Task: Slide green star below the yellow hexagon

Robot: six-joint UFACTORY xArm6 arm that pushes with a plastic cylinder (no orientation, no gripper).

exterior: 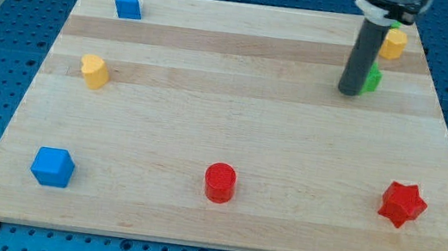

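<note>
- Start at my tip (350,93): you see the dark rod coming down from the view's top right, its lower end resting on the bench (209,106). The arm carries no jaws at all, so you have nothing open or closed to check.
- Just to the view's right of my tip you find the green star (373,78), touching the rod or nearly so; the rod hides most of it, so you cannot make out its shape clearly.
- Directly above that, towards the view's top, you see the yellow hexagon (393,44), close to the green star and near the bench's top right corner.
- Count the yellows: two, the second being a yellow block (94,71) at the view's left.
- Count the blues: two, a blue house-shaped block (128,4) at top left and a blue block (53,166) at bottom left.
- Count the reds: two, a red cylinder (220,182) at bottom centre and a red star (403,204) at bottom right.
- You have two greens, the second partly hidden at top right, making eight blocks.
</note>
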